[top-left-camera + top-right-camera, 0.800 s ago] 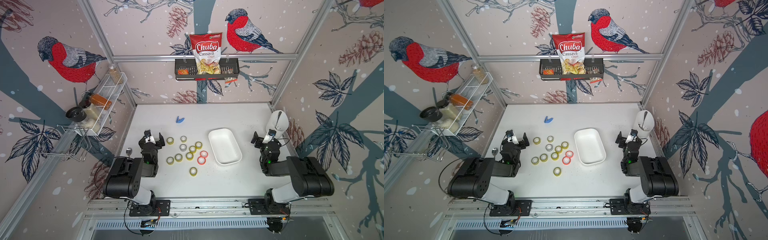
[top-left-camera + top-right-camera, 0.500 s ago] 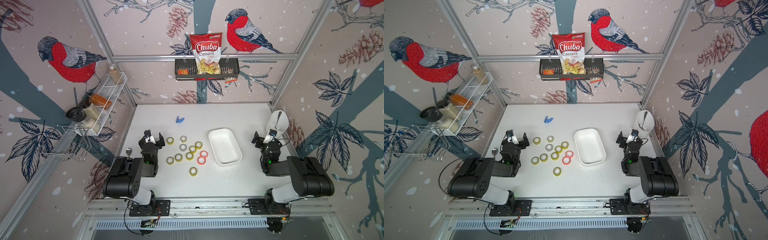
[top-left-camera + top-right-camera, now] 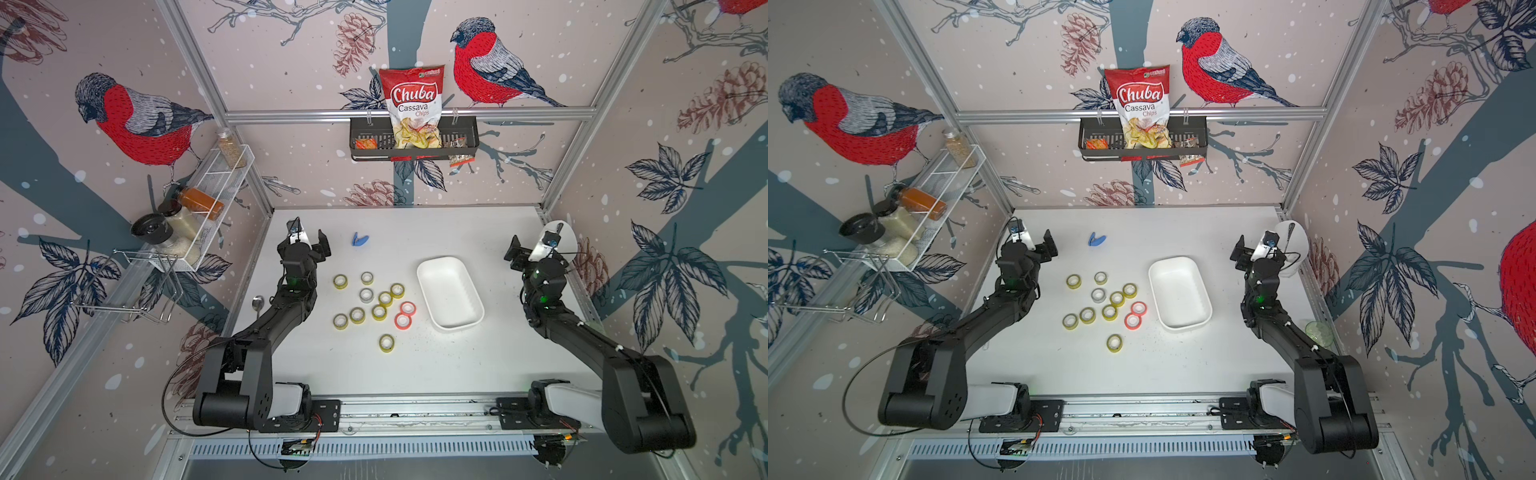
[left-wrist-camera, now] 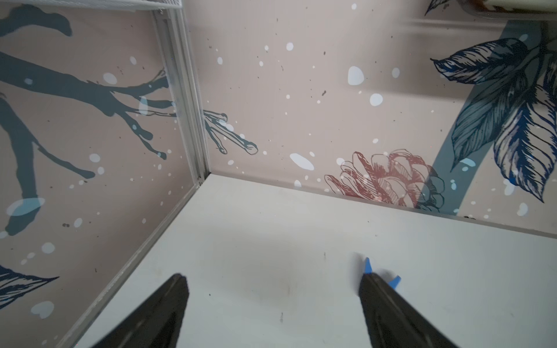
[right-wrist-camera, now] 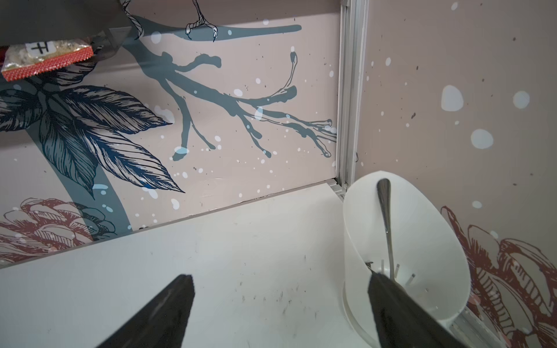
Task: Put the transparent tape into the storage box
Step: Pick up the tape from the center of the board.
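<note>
Transparent tape (image 3: 366, 295), judged the greyish roll, lies flat on the table (image 3: 415, 365) among loose rolls near the empty storage box (image 3: 441, 259), untouched since left pincer (image 4: 272, 281) and right pincer (image 5: 280, 278) hang wide open, empty, well apart.

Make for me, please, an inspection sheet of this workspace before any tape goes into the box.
Surface: white table, with a few dark specks near the storage box.
Job's things: storage box empty; eleven tape rolls lie flat between it and the left arm, none inside; the greyest roll may be the transparent one.
Clutter: blue clip; spoon beside the left arm; white cup holding a second spoon.
Grippers: left gripper open, empty; right gripper open, empty.
Cables: black cable loops out beside the left arm's base.
Surroundings: basket with chips bag on the back wall; wire rack with jars on a side wall.
</note>
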You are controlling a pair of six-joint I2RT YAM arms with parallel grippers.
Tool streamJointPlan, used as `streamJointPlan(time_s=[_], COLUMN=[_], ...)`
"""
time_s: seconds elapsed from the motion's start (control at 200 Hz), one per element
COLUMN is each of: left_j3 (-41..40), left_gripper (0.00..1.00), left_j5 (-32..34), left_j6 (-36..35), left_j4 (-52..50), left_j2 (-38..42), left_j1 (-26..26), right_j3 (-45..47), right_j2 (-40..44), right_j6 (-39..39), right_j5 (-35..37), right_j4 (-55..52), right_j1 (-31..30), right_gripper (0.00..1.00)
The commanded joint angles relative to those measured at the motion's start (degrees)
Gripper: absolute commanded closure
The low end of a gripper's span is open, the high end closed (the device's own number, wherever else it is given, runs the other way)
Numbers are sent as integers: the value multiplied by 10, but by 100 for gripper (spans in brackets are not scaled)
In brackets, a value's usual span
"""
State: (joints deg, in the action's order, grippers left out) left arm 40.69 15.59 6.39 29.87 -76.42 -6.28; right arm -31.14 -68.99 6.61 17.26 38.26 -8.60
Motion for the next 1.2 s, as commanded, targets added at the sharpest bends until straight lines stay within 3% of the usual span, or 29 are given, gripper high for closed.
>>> streamJointPlan(time_s=[0.0, 0.155, 0.28, 0.53, 0.75, 1.026, 1.196], left_j3=[41, 48, 41, 41, 45, 64, 64], left_gripper=[7, 8, 15, 20, 22, 21, 26], left_j5=[-19, -74, -118, -96, -106, -103, -122], left_j6=[45, 110, 142, 213, 272, 339, 361], left_j4=[-197, -291, -353, -488, -553, -601, -617], left_j2=[27, 84, 115, 131, 119, 40, 3], left_j1=[-30, -76, -109, -199, -291, -431, -455], right_j3=[-64, -145, -191, -253, -318, -312, -296], right_j2=[13, 15, 11, -21, -92, -78, -55], right_j6=[41, 68, 104, 155, 228, 254, 256], right_j5=[-19, -81, -106, -111, -158, -168, -173], right_j4=[-214, -373, -476, -624, -754, -804, -815], right_j1=[-28, -88, -150, -296, -315, -287, -260], right_gripper=[8, 15, 21, 24, 28, 30, 33])
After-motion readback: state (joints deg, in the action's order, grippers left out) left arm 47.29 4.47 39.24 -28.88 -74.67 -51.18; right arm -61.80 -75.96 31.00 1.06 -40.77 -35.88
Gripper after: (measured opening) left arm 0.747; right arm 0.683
